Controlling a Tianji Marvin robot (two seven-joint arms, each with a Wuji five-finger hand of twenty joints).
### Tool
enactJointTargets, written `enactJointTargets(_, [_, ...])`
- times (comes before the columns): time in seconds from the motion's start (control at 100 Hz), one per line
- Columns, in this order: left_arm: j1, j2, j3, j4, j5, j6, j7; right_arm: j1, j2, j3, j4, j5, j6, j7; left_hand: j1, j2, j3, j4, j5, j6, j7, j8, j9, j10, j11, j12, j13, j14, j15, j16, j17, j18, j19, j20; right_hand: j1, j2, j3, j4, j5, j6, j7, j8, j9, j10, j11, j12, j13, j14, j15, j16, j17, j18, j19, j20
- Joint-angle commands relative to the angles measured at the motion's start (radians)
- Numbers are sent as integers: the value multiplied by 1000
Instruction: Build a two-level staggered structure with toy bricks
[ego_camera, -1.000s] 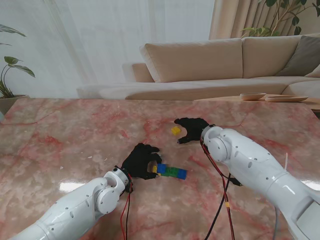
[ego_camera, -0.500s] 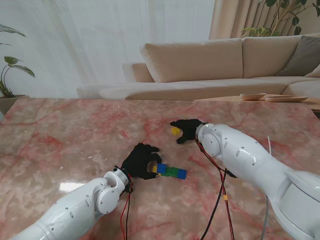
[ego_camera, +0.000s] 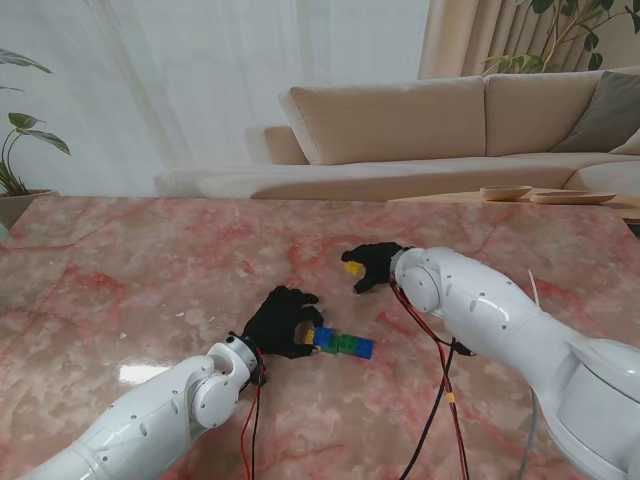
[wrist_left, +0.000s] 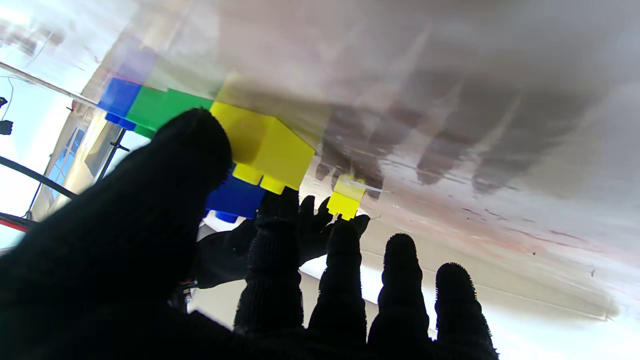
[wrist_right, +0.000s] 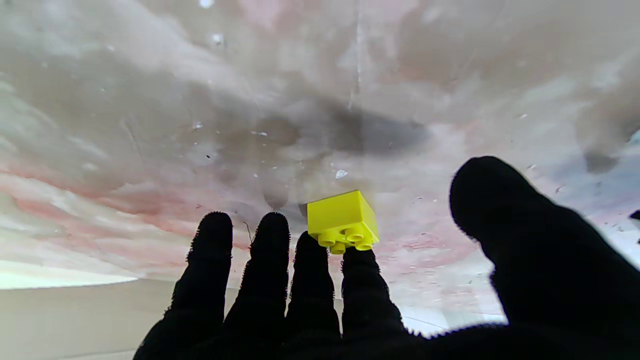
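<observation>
Fingers of the left hand (ego_camera: 283, 320) are open around the end of the brick row (ego_camera: 340, 343); right hand (ego_camera: 372, 264) fingers spread beside the yellow brick (ego_camera: 352, 267).

A small yellow brick (ego_camera: 352, 267) (studs up) lies beyond the blue-green brick row (ego_camera: 344, 343).

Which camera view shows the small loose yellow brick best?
The right wrist view: the yellow brick is sharp, studs visible, at the right hand fingertips. The stand view shows a small speck; the left wrist view shows it distant.
</observation>
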Motion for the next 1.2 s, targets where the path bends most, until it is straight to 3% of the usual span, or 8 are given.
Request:
enactJointTargets(0.0, [39,6,20,58,4,6,-9,-32,25,4,-16,-15,16,4,13,16,31,35,0,-25,-7,11,0,-13,16,-5,-3,14,2,4,-9,-5,2,22,4,-10,-15,-36,19,-9,26,38,-13,-19,53,32,9,-19,23,34,10,-18,18,35])
enactJointTargets(0.1, [37,4,23,62,4,2,-4,-55,51,23,-62,-60,39,-4,12,17,30,36,-1,-23,-9,11,-6,-15,13,-6,-3,13,2,4,-9,-5,1,21,23,-22,-28,-45,43,-2,57,79,-5,-40,170,75,46,-24,56,48,33,-16,49,42])
enactJointTargets(0.26, [34,3,26,65,6,0,1,-81,76,43,-102,-128,52,-37,6,17,25,35,-4,-23,-11,10,-9,-17,8,-8,-4,13,1,3,-9,-5,0,20,75,-60,-29,-61,124,-21,111,100,109,-73,242,92,140,-31,102,67,84,-6,116,65])
enactJointTargets(0.37, [34,2,27,68,4,-2,2,-90,82,45,-106,-162,57,-74,5,19,23,35,-4,-22,-11,10,-14,-18,4,-9,-3,12,0,3,-9,-5,0,19,123,-98,-5,-67,160,-43,139,99,172,-92,270,107,192,-41,154,97,112,-9,196,101])
enactJointTargets(0.56, [32,0,30,72,2,-3,7,-92,86,43,-101,-182,61,-96,5,22,23,37,-5,-22,-13,10,-20,-21,0,-10,-2,12,-1,3,-8,-5,0,18,188,-178,144,-79,201,-73,195,119,227,-118,309,151,220,-52,188,119,129,-11,243,113])
enactJointTargets(0.74, [28,-3,33,77,0,-3,9,-92,85,47,-83,-186,62,-118,3,26,22,37,-8,-21,-14,10,-19,-22,-3,-11,-1,11,-1,3,-8,-5,-1,18,210,-205,185,-85,203,-150,294,208,230,-143,338,195,218,-58,203,126,127,-15,270,113])
enactJointTargets(1.0, [21,-8,44,87,-4,-3,16,-86,73,44,-33,-172,58,-160,-1,35,12,38,-15,-15,-16,10,-20,-20,-4,-8,-4,12,-1,4,-8,-6,-1,16,195,-178,121,-89,248,-263,482,391,245,-152,357,214,223,-60,201,120,128,-15,279,107])
enactJointTargets(1.19, [20,-9,44,86,-9,0,10,-105,64,64,-20,-154,50,-184,-3,37,9,39,-17,-15,-17,10,-21,-20,-5,-7,-4,11,-1,5,-8,-6,-1,15,167,-129,-43,-98,271,-252,548,380,267,-152,361,218,239,-58,206,123,131,-14,285,108])
